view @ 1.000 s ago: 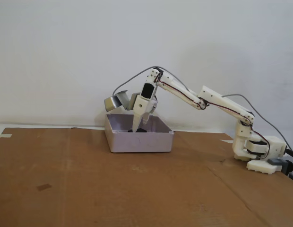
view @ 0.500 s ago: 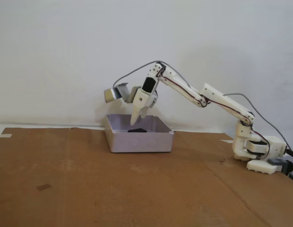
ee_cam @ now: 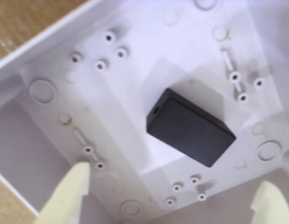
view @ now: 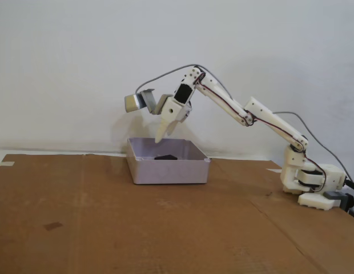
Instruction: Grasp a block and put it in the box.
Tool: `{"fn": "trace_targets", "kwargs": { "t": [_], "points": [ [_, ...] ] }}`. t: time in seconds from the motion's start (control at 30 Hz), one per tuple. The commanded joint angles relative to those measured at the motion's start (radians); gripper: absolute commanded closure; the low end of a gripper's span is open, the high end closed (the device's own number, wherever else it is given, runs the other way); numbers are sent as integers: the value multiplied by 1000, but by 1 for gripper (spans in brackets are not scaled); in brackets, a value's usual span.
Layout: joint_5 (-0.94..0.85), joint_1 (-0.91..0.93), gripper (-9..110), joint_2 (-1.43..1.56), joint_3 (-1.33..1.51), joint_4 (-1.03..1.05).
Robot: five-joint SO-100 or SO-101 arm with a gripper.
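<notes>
Block (ee_cam: 190, 127): black, lying flat on box (view: 168, 170) floor, evidently dropped in; gripper (ee_cam: 175, 198) above, spread wide, empty.

A: Room above the box (view: 168, 169)?
B: Yes, top is open; the gripper (view: 167, 132) hangs just over the back rim, jaws spread, nothing between the fingertips (ee_cam: 70, 191).
A: Inside?
B: Black block (ee_cam: 190, 127) lies flat mid-floor, free floor all around it, apart from every wall. Only low screw posts (ee_cam: 93, 157) dot the floor.
A: Around the box?
B: Bare cardboard (view: 108, 228) in front and left. Arm base (view: 311, 182) sits well apart on the right in the fixed view.
</notes>
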Motion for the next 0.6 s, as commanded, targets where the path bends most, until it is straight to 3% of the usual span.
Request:
{"fn": "trace_targets", "kwargs": {
  "t": [0.0, 0.17, 0.4, 0.57],
  "points": [
    [-9, -31, 58, 210, -109, -40],
    [-9, -55, 60, 210, -109, -40],
    [-9, -58, 83, 232, -114, -40],
    [-9, -58, 90, 250, -112, -40]
  ]
}}
